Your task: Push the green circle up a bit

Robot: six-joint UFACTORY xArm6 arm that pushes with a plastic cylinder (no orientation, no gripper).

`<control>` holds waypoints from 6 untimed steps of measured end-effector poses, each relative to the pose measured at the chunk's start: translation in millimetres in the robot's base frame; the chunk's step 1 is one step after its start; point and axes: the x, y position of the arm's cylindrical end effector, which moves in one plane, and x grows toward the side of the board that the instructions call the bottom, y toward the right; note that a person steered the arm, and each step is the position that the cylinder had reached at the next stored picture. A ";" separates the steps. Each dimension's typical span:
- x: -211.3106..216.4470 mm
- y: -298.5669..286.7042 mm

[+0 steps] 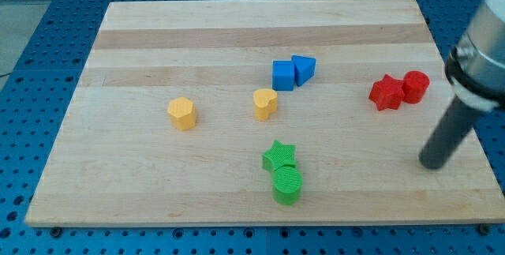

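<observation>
My tip: my tip (433,163) sits at the view's right, on the surface (142,200), well apart from every block; there is no hand, only a rod, so nothing is held
Green circle: the green circle (287,185) is low in the middle; it touches the green star (279,155) just above it
Why that matters: the star blocks the way up, so I think a push from below would move both
Next move: I think my tip must go under the circle first
Others: blue cube (282,75) beside blue triangle (304,69); two red blocks (400,89) together; yellow heart (265,103); yellow block (181,114)
</observation>
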 end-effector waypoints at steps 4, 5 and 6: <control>40.9 -182.3; 19.0 -227.7; 14.4 -259.4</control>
